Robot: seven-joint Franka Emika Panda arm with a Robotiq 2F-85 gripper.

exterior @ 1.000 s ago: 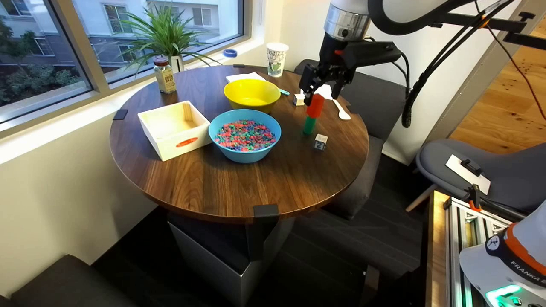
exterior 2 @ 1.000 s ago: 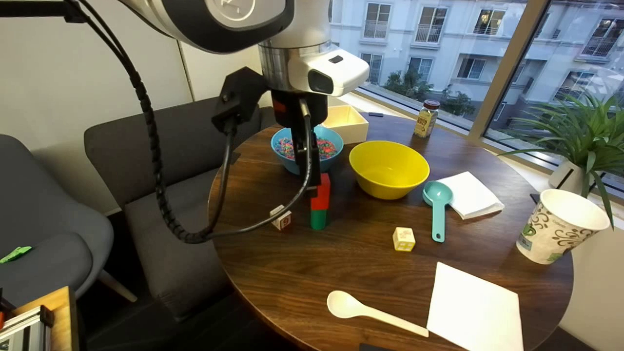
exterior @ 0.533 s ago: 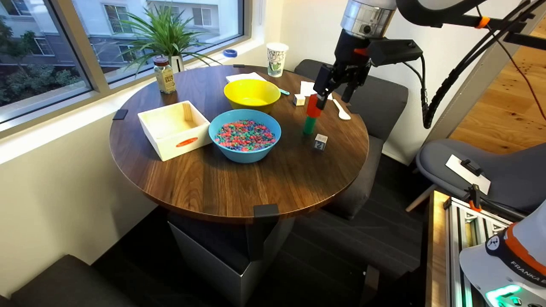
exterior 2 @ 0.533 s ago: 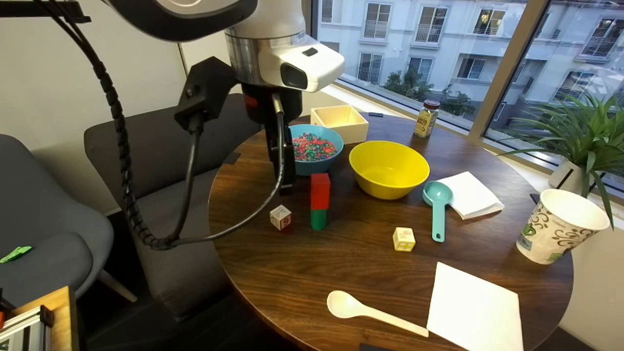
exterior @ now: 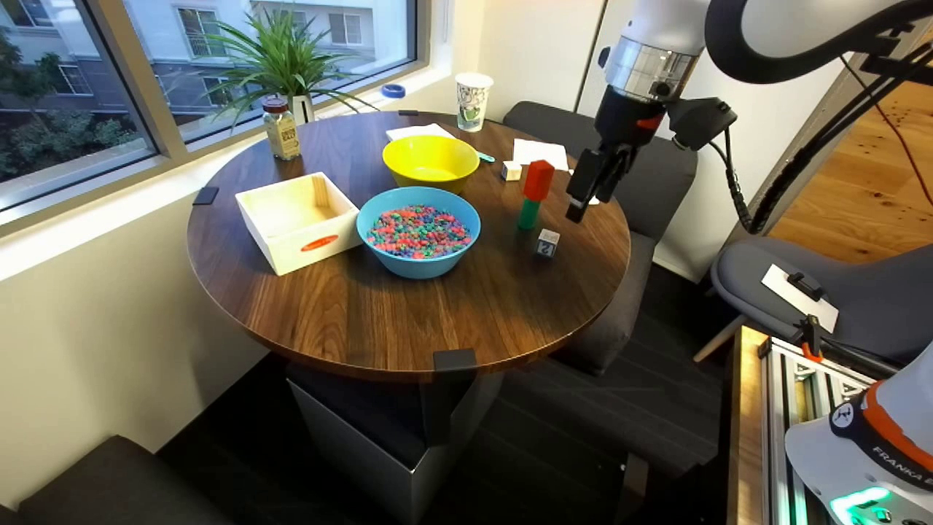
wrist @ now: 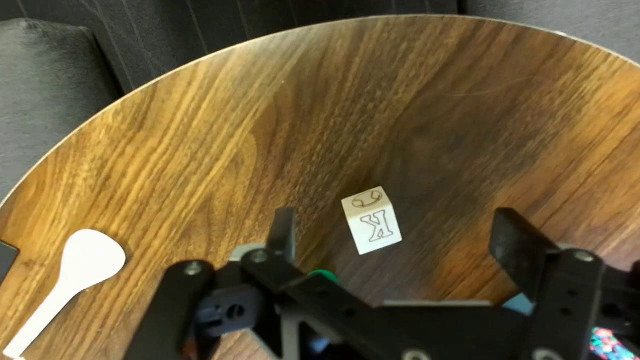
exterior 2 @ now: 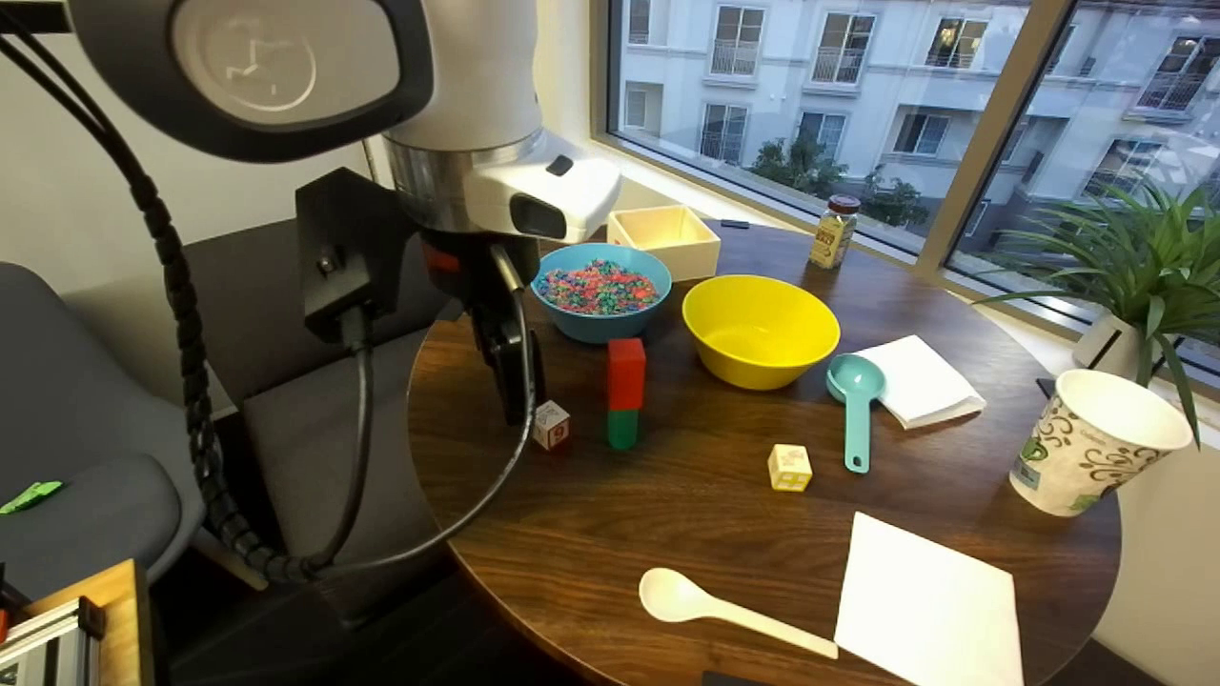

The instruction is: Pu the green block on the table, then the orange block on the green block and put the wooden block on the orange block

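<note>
The white robot arm (exterior: 663,25) slants down over the large, round, dark-brown wooden table (exterior: 408,321), its black metal gripper (wrist: 394,225) tilted above it with fingers spread well apart, and through the gap I see the small pale wooden letter cube (wrist: 371,220) on the glossy top. Just beside that cube, the small red-orange block (exterior 2: 626,374) stands upright on the small dark-green block (exterior 2: 622,430), which rests on the table. A round yellow bowl (exterior 2: 761,329) sits farther off, near a spiky green potted plant (exterior: 284,69) by the large window (exterior 2: 820,114).
</note>
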